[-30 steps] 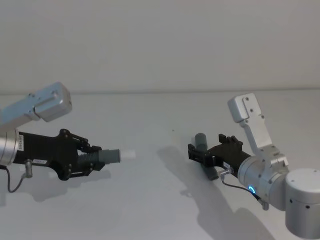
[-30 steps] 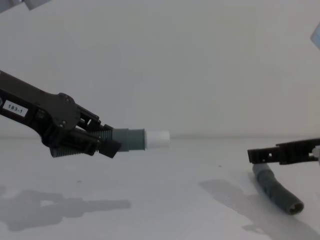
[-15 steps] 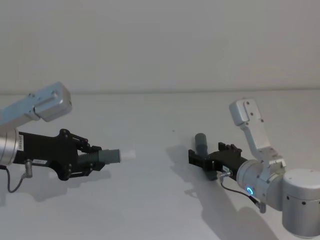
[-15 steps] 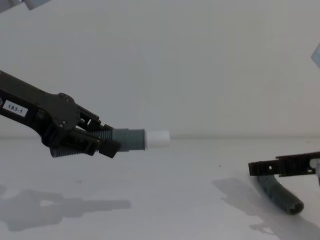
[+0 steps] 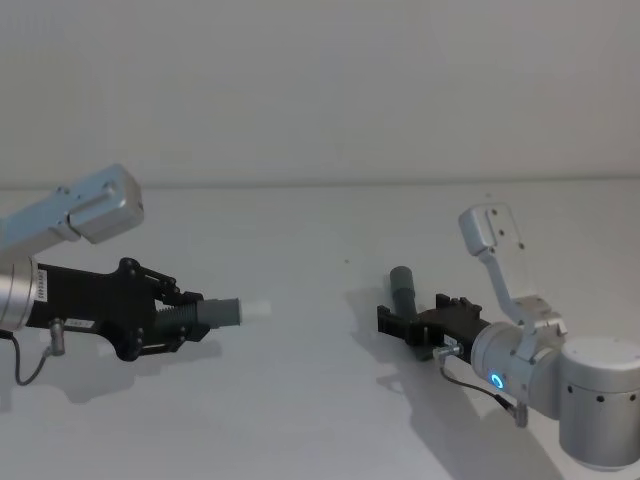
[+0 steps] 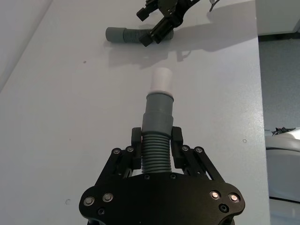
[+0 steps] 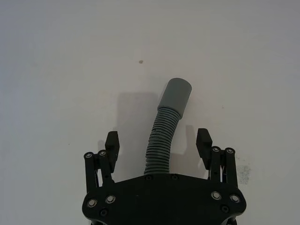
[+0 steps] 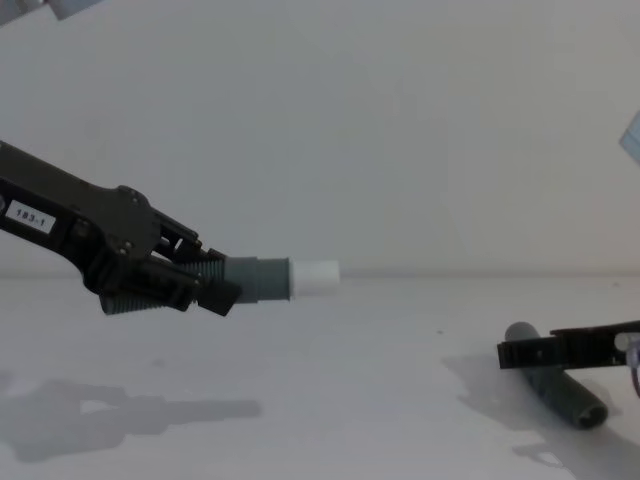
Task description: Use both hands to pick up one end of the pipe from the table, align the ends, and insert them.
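My left gripper (image 5: 198, 318) hangs above the table's left side, shut on the ribbed middle of one pipe piece (image 6: 157, 140). That piece's white tip (image 5: 257, 309) points right (image 8: 314, 277). The other pipe piece (image 5: 404, 287) lies on the table (image 5: 300, 400) at the right, its grey collar (image 7: 176, 93) pointing away from the arm. My right gripper (image 7: 158, 141) is low over this piece, open, with one finger (image 7: 111, 143) on each side of the ribbed part and a gap to each. In the chest view the right gripper (image 8: 525, 352) is level with the lying piece (image 8: 570, 398).
The table is a plain white-grey surface in front of a bare light wall. A wide stretch of open table (image 5: 320, 340) separates the white tip from the right gripper. The right arm's silver body (image 5: 590, 400) fills the near right corner.
My right gripper has come down around the lying pipe piece and shifted slightly toward me. The left gripper and its held piece have not moved.
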Robot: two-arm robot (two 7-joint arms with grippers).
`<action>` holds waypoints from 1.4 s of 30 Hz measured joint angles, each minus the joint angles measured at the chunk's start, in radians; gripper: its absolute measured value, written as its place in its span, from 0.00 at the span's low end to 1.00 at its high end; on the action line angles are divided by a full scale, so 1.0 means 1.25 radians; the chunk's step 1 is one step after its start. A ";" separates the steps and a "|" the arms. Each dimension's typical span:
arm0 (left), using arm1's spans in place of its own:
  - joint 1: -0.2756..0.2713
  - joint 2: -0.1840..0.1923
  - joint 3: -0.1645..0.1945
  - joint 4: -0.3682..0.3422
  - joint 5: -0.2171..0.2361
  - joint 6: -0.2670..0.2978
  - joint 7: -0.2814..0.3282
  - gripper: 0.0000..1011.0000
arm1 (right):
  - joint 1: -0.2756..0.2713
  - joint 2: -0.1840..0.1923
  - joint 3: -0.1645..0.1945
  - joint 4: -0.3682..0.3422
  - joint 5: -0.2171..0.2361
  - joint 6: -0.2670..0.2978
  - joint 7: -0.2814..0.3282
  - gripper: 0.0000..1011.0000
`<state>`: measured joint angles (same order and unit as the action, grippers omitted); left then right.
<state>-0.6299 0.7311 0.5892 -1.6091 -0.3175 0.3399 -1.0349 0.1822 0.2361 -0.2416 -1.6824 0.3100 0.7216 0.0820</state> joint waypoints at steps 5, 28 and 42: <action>0.000 0.000 0.000 0.000 0.000 0.000 0.000 0.33 | 0.006 -0.003 0.001 0.012 0.000 0.000 0.005 0.99; 0.000 0.000 0.000 0.000 0.000 0.000 0.000 0.33 | 0.010 0.000 0.003 0.040 -0.024 -0.002 0.013 0.45; 0.000 0.000 0.000 0.000 0.000 0.000 0.000 0.33 | 0.006 0.005 0.004 0.043 -0.040 -0.013 0.021 0.22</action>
<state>-0.6299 0.7311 0.5892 -1.6090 -0.3174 0.3399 -1.0349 0.1893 0.2426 -0.2365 -1.6282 0.2606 0.7052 0.1088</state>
